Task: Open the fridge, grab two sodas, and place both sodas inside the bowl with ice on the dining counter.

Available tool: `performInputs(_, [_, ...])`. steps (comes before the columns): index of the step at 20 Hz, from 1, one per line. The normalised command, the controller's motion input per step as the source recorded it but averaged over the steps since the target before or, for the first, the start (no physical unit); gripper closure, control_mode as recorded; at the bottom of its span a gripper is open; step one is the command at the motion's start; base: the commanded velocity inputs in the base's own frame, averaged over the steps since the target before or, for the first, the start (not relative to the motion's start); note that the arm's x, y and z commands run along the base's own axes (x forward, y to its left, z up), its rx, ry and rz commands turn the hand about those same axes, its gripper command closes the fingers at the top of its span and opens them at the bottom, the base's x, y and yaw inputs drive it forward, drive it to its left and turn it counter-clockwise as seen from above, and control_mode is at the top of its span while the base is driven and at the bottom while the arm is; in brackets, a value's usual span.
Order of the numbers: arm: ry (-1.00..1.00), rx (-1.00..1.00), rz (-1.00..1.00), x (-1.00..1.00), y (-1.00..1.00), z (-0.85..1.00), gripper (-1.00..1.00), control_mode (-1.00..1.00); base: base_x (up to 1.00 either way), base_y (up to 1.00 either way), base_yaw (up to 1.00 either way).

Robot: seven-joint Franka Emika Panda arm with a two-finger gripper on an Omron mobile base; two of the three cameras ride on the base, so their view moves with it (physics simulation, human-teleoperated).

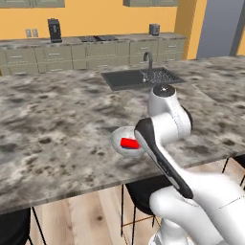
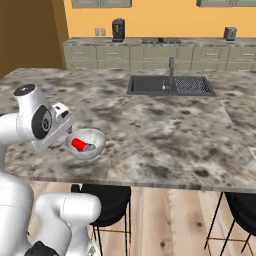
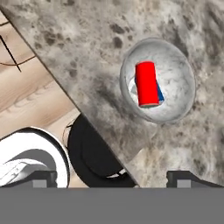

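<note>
The bright red cylindrical can [image 3: 147,84] lies atop the blue can [image 3: 159,94] inside the pale translucent ice bowl [image 3: 183,70] near the mottled granite counter's [image 3: 87,43] edge. The two-finger gripper [image 3: 111,178], spread wide and empty, should lift straight clear without knocking the bowl

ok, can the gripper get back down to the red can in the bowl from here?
Probably yes. The gripper is open above the bowl, and the red can lies on top with nothing over it, though the blue can sits partly beneath it.
</note>
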Motion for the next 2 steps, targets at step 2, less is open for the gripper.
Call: performInputs(2, [-0.21, 0.02, -0.1, -0.68, -0.2, 0.42, -1.0, -1.0, 0.0, 0.0, 0.0])
